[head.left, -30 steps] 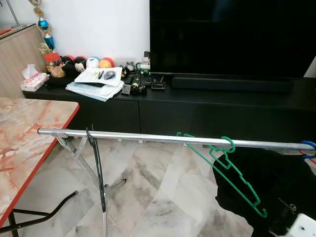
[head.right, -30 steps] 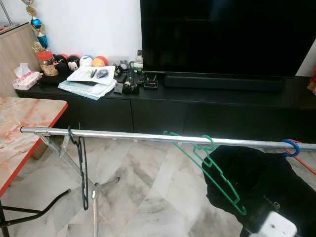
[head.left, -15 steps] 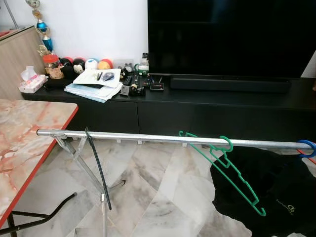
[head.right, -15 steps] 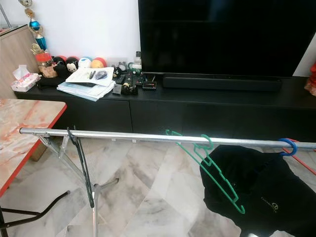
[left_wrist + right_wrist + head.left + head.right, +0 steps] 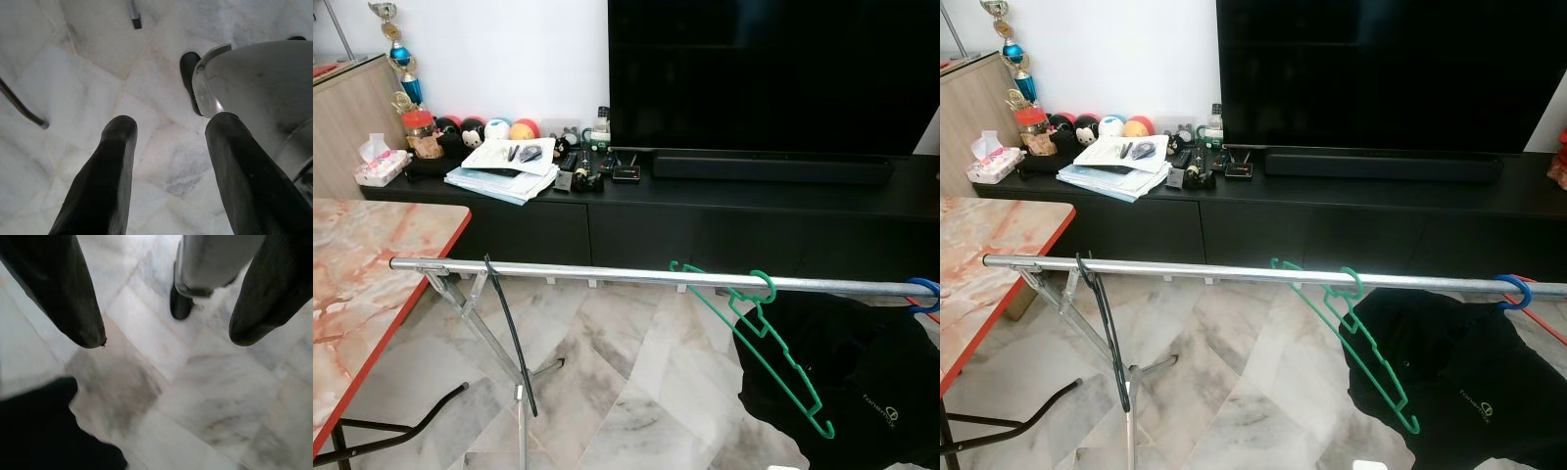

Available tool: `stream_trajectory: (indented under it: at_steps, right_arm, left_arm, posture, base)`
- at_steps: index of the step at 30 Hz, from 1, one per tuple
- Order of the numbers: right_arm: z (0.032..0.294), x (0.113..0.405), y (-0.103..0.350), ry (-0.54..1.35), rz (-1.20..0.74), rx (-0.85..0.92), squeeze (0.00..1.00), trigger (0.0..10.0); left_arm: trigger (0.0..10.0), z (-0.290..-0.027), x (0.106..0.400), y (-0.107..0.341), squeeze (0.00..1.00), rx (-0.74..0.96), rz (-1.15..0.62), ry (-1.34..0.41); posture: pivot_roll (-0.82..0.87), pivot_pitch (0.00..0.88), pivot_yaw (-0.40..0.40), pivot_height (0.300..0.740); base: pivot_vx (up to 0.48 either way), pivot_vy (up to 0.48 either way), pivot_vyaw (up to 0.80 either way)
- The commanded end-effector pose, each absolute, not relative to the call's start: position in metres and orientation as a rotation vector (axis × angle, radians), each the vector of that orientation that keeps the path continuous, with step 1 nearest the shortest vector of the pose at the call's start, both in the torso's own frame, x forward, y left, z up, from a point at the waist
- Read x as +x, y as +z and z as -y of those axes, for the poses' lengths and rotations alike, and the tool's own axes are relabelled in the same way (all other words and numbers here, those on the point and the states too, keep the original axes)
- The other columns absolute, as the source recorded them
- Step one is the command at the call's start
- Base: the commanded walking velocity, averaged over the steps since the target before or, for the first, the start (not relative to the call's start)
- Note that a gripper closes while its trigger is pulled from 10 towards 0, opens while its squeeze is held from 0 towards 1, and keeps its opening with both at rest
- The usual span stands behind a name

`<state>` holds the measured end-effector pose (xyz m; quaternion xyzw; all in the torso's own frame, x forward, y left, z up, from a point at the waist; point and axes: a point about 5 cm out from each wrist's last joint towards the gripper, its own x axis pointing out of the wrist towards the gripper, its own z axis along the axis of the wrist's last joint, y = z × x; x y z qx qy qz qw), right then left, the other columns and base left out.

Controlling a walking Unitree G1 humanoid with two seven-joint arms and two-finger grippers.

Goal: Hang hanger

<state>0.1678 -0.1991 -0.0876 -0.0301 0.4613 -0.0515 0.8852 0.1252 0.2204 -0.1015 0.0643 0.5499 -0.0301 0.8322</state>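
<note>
A marble-tiled floor [image 5: 636,392] runs up to a long black TV cabinet [image 5: 724,211] under a dark screen, with a red-edged marble counter [image 5: 362,294] on the robot's left. In the left eye view a silver rail [image 5: 607,277] crosses the scene; a green hanger [image 5: 764,352] is hooked on it right of centre and hangs askew, a black hanger [image 5: 509,333] hangs near the left end, and a blue hook [image 5: 925,291] sits at the far right above a black garment [image 5: 852,382]. The right eye view shows the same layout. The green hanger looks like thin, light, slightly springy plastic, best taken at the neck below its hook. In the left wrist view the left end effector [image 5: 168,161] points at the floor, fingers spread and empty. In the right wrist view the right end effector [image 5: 166,323] likewise gapes wide over the tiles, holding nothing.
</note>
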Motion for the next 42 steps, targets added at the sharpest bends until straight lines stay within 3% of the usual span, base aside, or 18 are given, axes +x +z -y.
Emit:
stream_trajectory:
  at_steps: [1,20,33,37,42]
  right_arm:
    - [0.194,0.171,-0.087,-0.075,-0.948,-0.067,0.00,10.0]
    - [0.196,0.156,-0.095,-0.108,-1.018,-0.062,0.00,10.0]
    - [0.236,0.139,-0.093,-0.190,-1.029,-0.041,0.00,10.0]
    - [0.236,0.138,-0.093,-0.192,-1.030,-0.037,0.00,10.0]
    - [0.217,0.140,-0.097,-0.175,-1.031,-0.026,0.00,10.0]
  left_arm:
    - [10.0,-0.225,0.123,-0.101,0.00,0.125,-1.161,-0.030]
    - [10.0,-0.224,0.123,-0.101,0.00,0.110,-1.156,-0.015]
    - [10.0,-0.223,0.122,-0.102,0.00,0.104,-1.157,-0.018]
    - [10.0,-0.223,0.122,-0.102,0.00,0.104,-1.158,-0.018]
    - [10.0,-0.223,0.121,-0.102,0.00,0.105,-1.160,-0.020]
  posture:
    - [0.05,0.017,0.038,0.740]
    - [0.06,0.019,0.031,0.740]
    - [0.06,0.010,0.032,0.740]
    - [0.06,0.010,0.033,0.740]
    - [0.05,0.005,0.038,0.740]
  base:
    - [0.000,0.000,0.00]
    - [0.000,0.000,0.00]
    - [0.000,0.000,0.00]
    - [0.000,0.000,0.00]
    - [0.000,0.000,0.00]
